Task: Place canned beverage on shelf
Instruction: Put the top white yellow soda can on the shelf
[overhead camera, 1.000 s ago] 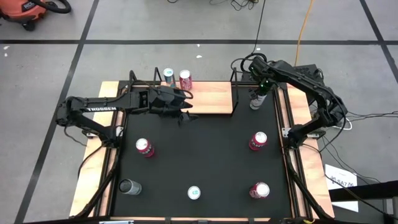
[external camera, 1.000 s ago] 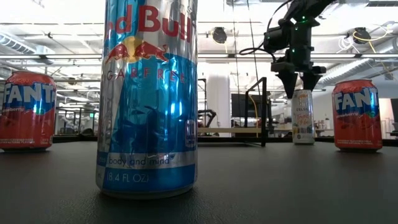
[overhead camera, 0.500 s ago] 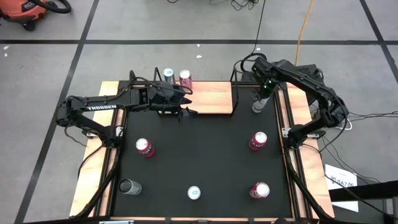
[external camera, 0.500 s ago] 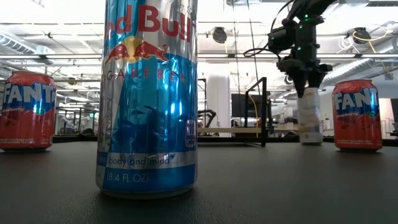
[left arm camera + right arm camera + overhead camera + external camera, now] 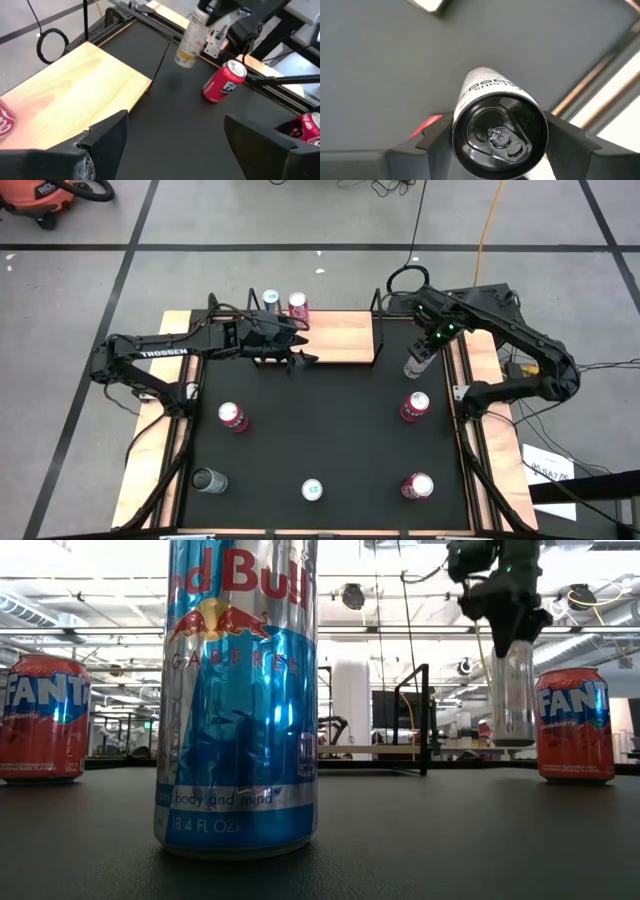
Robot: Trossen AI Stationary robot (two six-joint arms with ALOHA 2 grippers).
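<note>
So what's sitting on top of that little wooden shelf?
Two cans stand at the shelf's left end. The left gripper hovers over its front edge, hiding a little board.

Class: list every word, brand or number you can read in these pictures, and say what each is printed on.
"Red Bull", "body and mind", "8.4 FL OZ": blue can, partly cut off.
"FANTA": red cans.
"TROSSEN": left arm.
Can in the right pincer: print too blurred to read.

High view straight down on table [image 5: 330,440], low view level across it, both sharing blue can [image 5: 240,690]
</note>
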